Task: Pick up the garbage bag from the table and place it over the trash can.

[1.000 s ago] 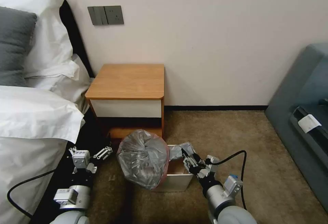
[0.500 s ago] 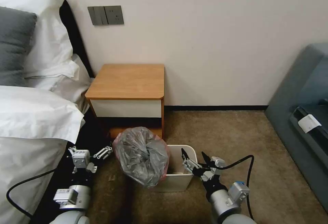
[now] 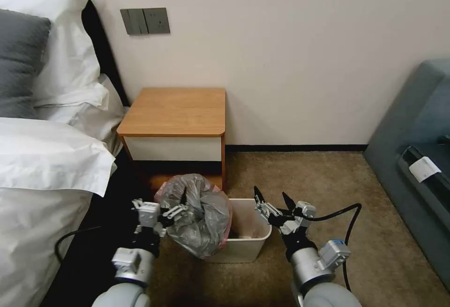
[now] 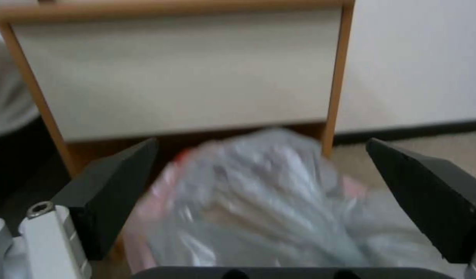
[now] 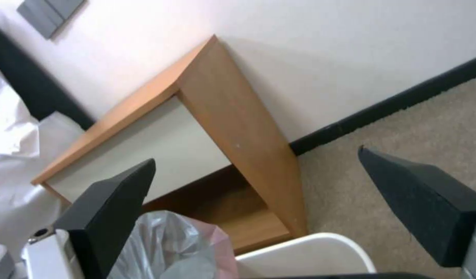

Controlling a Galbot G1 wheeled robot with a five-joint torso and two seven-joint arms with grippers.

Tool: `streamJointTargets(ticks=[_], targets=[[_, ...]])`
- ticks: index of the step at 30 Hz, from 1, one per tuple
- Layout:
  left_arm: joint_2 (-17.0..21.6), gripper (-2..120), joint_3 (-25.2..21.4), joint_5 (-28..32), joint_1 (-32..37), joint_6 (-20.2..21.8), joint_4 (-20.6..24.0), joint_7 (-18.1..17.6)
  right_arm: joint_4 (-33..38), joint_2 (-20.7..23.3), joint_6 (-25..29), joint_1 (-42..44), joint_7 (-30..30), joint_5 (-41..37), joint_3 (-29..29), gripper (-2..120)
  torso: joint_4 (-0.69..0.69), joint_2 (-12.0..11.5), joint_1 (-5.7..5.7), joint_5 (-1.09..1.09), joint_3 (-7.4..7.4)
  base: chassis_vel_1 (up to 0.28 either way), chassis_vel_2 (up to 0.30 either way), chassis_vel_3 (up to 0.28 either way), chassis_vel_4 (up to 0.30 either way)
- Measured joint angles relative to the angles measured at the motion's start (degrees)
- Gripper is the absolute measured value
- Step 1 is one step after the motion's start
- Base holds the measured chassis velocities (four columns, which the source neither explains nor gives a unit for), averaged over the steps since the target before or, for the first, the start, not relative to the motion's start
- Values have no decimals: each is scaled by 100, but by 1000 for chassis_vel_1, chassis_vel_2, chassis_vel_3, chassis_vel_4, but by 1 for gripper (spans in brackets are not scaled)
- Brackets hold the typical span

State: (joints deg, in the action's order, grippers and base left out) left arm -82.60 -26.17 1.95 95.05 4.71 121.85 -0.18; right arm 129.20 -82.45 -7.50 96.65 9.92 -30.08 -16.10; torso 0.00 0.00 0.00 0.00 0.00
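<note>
The grey garbage bag (image 3: 197, 215), crumpled and with a pinkish rim, sits bunched on the left end of the beige trash can (image 3: 257, 240) on the carpet. The bin's right half stands uncovered. My left gripper (image 3: 176, 206) is open at the bag's left side; in the left wrist view the bag (image 4: 258, 201) lies just beyond its spread fingers (image 4: 114, 182). Above the bin's right rim my right gripper (image 3: 272, 200) hangs open and holds nothing. The right wrist view shows the bag (image 5: 165, 248), the bin rim (image 5: 310, 252) and the table (image 5: 232, 108). The table (image 3: 178, 110) stands right behind the bin.
A bed with white linen (image 3: 42, 157) is close on the left, beside my left arm. A grey sofa (image 3: 412, 157) fills the right edge. Open carpet (image 3: 309, 175) lies between bin and sofa. The right arm's black cable (image 3: 347, 222) loops near its wrist.
My right gripper has let go of the bag, opened and drawn back up to the right. The bag has sagged onto the bin's left end. My left arm has swung right, up to the bag.
</note>
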Motion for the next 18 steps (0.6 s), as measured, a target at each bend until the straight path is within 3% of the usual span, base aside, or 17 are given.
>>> streamJointTargets(ticks=[9,18], targets=[[37,100,216,-29,-271,576,-317,-486,-18,-77,1,159,122,-221,-71,100,0,0,0,0,0,0,0,0,0],[23,100,244,142,-357,631,-374,-701,-109,-139,31,197,120,-222,-60,100,0,0,0,0,0,0,0,0,0]])
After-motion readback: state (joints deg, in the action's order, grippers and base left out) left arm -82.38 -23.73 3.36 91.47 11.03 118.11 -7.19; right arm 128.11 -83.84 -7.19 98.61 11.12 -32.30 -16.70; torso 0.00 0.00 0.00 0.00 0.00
